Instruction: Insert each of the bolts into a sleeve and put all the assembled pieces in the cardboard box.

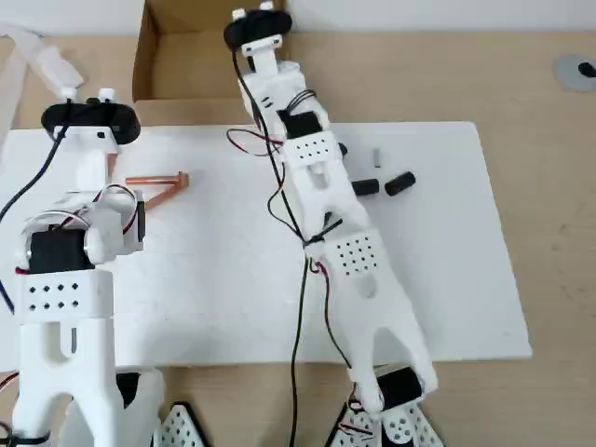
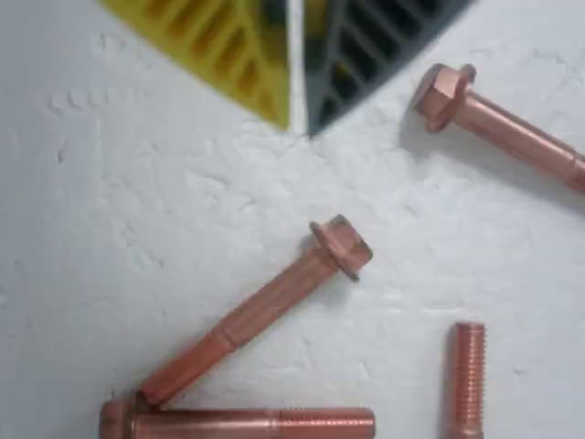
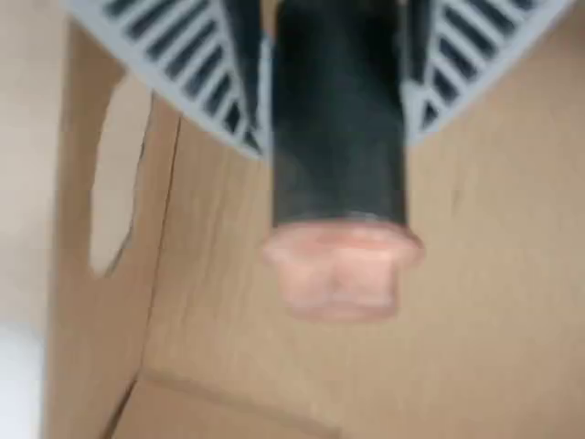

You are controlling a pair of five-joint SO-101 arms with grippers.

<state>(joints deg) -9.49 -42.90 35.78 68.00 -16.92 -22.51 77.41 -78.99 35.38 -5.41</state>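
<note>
Holding the sleeve [image 3: 338, 128] with its bolt [image 3: 340, 270] clamped in my right claw [image 3: 335, 146] over the cardboard box [image 3: 498, 302], I thought it best to go low, then let go gently.

Mat, 7 o'clock: bare white foam mat [image 1: 214, 289] between the arms, open passage.
Mat, 4 o'clock: also bare, beyond the loose black sleeves [image 1: 400, 182] at 2 o'clock.
Divider: white right arm [image 1: 326, 214] crosses from 6 to 12 o'clock.
Box mouth, 11 o'clock: brown cardboard box [image 1: 142, 65], partly occupied by the right gripper [image 3: 334, 142] clamping a black cylindrical sleeve [image 3: 338, 110].
9 o'clock: copper hex-flanged bolts [image 1: 160, 182] just beside the white left arm [image 1: 79, 223].
</note>
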